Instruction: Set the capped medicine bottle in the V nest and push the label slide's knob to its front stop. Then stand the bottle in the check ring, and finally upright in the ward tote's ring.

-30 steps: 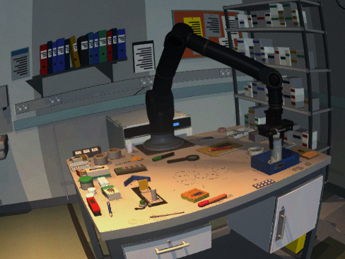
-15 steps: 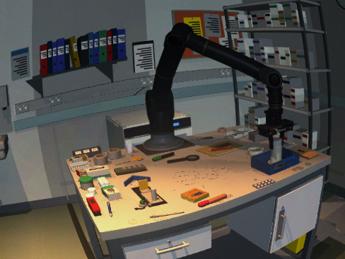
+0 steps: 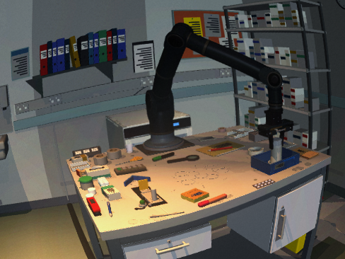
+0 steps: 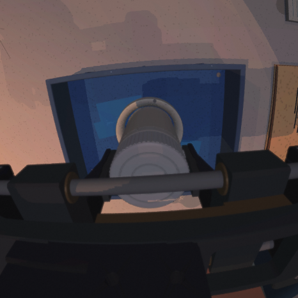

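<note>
The foot of the capped medicine bottle [image 3: 276,150] is hidden inside the blue ward tote [image 3: 275,161] at the right end of the table. The bottle stands upright in the tote's grey ring [image 4: 149,120]. Its ribbed white cap [image 4: 148,169] faces the wrist camera. My gripper [image 4: 148,169] is straight above the tote, and its two fingers sit against the sides of the cap, holding the bottle. The V nest [image 3: 132,180] and the label slide with its green knob [image 3: 142,202] are far off at the front left of the table.
The tote's walls rise close around the bottle. A tan board [image 4: 284,102] lies just right of the tote. A tall shelf rack [image 3: 282,70] stands behind it. A tape roll [image 3: 255,151] sits to the tote's left. The table's right edge [image 3: 318,166] is near.
</note>
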